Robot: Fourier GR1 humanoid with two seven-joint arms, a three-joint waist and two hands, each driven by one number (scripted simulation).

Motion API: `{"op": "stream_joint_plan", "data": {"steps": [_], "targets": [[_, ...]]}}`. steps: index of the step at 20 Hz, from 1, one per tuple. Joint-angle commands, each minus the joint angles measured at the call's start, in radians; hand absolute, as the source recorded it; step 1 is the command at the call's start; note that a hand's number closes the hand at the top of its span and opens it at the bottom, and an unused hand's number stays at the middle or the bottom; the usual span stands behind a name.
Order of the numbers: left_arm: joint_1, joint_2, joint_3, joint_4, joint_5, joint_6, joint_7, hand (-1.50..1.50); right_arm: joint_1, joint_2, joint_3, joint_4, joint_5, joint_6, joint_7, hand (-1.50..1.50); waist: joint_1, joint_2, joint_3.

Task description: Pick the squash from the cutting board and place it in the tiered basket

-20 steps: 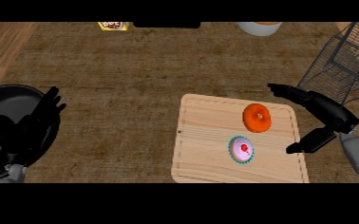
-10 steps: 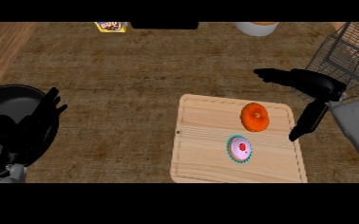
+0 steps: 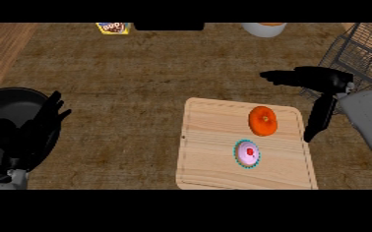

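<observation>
On brown counter (image 3: 145,78) | cutting board (image 3: 218,128) holds squash (image 3: 262,121) | wire basket (image 3: 356,54), seemingly, far right

right hand (image 3: 323,81) hangs open near the worktop's right edge, fingers spread, thumb pointing down. left hand (image 3: 36,128) rests open at the left edge.

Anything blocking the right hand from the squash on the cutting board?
Nothing visible. The right hand is open, just up and right of the squash, with only bare cutting board between. The cupcake sits nearer the robot, off that path.
</observation>
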Motion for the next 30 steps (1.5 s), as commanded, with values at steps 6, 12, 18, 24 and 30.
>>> {"op": "stream_joint_plan", "data": {"steps": [6, 12, 18, 24, 30], "targets": [[0.093, -0.04, -0.002, -0.014, -0.038, 0.028, 0.037, 0.0, 0.035, -0.046, -0.041, -0.011, 0.033, 0.058, 0.05, -1.5, -0.005, 0.003, -0.01], [0.063, -0.034, 0.028, 0.039, -0.047, -0.021, 0.024, 0.0, 0.004, 0.009, -0.018, 0.149, 0.147, 0.059, -0.102, -1.5, 0.008, 0.009, -0.009], [0.036, -0.038, 0.054, 0.046, -0.049, -0.057, 0.041, 0.0, -0.017, 0.083, -0.029, 0.21, 0.21, 0.006, -0.15, -1.5, 0.006, 0.009, -0.01], [0.064, -0.065, 0.065, 0.031, -0.082, -0.037, 0.022, 0.0, -0.011, 0.069, -0.055, 0.217, 0.237, 0.015, -0.207, -1.5, 0.005, 0.008, -0.01], [0.017, -0.064, 0.077, 0.064, -0.087, -0.077, 0.042, 0.0, -0.008, 0.137, -0.045, 0.239, 0.285, -0.031, -0.21, -1.5, 0.002, 0.008, -0.01]]}}
